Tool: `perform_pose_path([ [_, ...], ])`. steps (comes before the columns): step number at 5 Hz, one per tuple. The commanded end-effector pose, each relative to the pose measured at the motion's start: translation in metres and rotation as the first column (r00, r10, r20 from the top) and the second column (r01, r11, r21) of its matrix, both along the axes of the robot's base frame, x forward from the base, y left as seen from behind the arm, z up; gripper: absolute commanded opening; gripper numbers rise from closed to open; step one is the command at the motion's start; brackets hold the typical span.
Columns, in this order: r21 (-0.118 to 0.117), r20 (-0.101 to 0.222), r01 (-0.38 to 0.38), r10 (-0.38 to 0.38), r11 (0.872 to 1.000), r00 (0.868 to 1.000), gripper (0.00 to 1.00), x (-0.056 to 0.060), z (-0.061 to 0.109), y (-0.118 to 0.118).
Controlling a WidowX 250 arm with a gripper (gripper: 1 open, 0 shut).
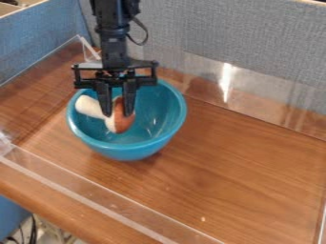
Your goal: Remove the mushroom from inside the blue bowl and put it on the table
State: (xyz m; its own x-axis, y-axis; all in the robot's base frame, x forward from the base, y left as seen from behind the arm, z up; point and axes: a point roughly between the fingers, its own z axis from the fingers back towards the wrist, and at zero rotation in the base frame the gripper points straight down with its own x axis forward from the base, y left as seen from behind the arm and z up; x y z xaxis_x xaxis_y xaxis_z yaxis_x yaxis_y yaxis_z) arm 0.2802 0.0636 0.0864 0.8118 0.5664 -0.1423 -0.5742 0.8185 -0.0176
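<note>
One arm works this scene, reaching straight down from above into the blue bowl, which sits on the left part of the table. Its gripper is clenched on the mushroom: the two dark fingers pinch the toy from either side, with the reddish-brown cap and a bit of cream stem showing between them. The mushroom is inside the bowl, below the rim, though the exact gap, if any, between it and the bowl's floor is hard to read from this angle. The pale, whitish part toward the bowl's inner left wall, just beside the gripper, is the mushroom's own stem.

The vertical approach makes sense, since the bowl is deep and steep-sided, so only a grasp from above reaches a small thing at the bottom. My judgement is that the lift is not yet under way: the grip is made, but the mushroom is not yet over the rim. Bare wood lies to the right and front of the bowl, inside the clear acrylic walls, offering room for setting it down.
</note>
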Motion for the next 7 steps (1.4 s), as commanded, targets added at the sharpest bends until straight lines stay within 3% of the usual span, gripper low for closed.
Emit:
perform_pose_path([
  [1, 0.033, 0.101, -0.027, 0.024, 0.999, 0.995, 0.00, 0.009, 0.025, -0.006],
  [3, 0.033, 0.099, -0.013, 0.010, 0.999, 0.995, 0.00, 0.013, 0.018, -0.034],
  [4, 0.026, 0.093, 0.060, -0.062, 0.998, 0.994, 0.00, 0.008, 0.016, -0.058],
  [5, 0.017, 0.083, 0.158, -0.159, 0.987, 0.984, 0.00, 0.004, 0.009, -0.087],
  [6, 0.006, 0.071, 0.170, -0.170, 0.985, 0.983, 0.00, 0.012, -0.014, -0.104],
  [7, -0.003, 0.060, 0.160, -0.160, 0.987, 0.985, 1.00, 0.017, -0.034, -0.114],
])
